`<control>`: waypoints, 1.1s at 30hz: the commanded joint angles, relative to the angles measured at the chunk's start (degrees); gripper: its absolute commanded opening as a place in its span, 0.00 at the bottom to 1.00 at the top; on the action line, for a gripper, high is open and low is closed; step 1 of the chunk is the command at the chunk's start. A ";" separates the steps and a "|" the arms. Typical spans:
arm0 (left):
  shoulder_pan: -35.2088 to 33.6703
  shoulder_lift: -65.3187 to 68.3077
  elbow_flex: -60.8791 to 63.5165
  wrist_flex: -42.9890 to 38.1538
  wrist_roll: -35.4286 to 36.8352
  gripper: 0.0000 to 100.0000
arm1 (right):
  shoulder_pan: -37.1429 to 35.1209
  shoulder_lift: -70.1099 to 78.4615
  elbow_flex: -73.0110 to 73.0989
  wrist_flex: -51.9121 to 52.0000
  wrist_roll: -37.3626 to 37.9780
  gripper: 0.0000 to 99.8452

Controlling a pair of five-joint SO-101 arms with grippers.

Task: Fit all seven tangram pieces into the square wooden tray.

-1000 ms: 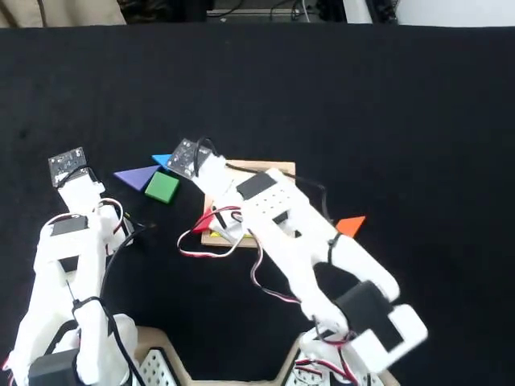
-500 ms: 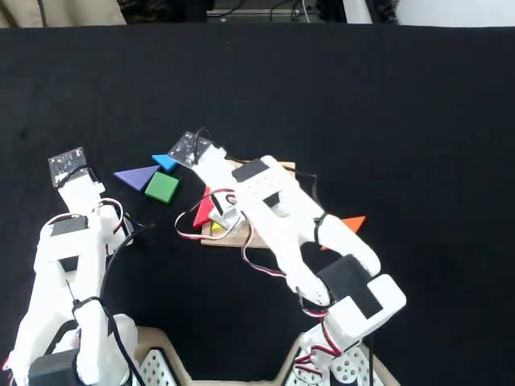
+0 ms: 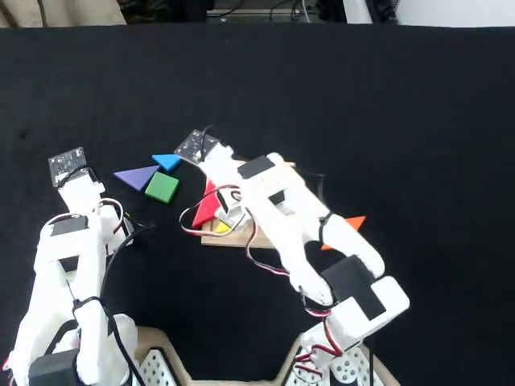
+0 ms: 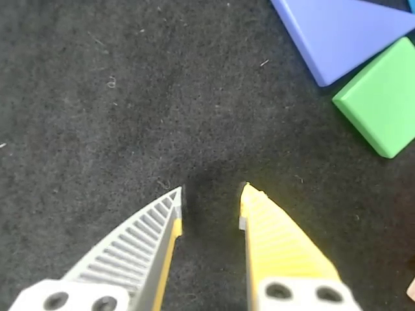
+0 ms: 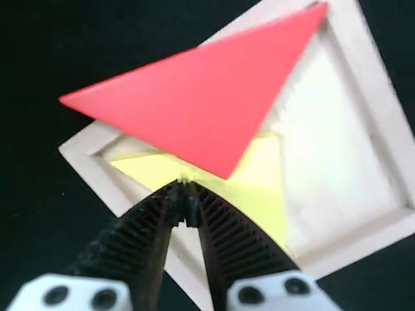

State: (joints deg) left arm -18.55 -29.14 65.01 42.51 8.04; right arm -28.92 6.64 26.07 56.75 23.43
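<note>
Black table (image 3: 402, 96) — right jaws shut beside red triangle (image 5: 194, 110) over wooden tray (image 5: 337, 162).

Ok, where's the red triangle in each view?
High view: red triangle at the left edge of the wooden tray.
Right wrist view: red triangle across the tray's corner, over the yellow piece, just past the right claw.
Left wrist view: purple triangle and green square instead.
Shared landmark: the tray.

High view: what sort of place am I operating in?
Probably a robotics lab bench: a table draped in black cloth, two white arms based at its near edge, cables along the far edge. The right tool is shut beside a red triangle at the wooden tray.
</note>
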 commanded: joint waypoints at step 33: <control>0.66 -1.49 -0.22 -0.88 -0.26 0.15 | 6.42 -16.57 5.23 -0.35 -4.13 0.01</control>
State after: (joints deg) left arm -18.55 -29.14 65.01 42.51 8.04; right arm -23.74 -7.69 31.43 57.54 19.65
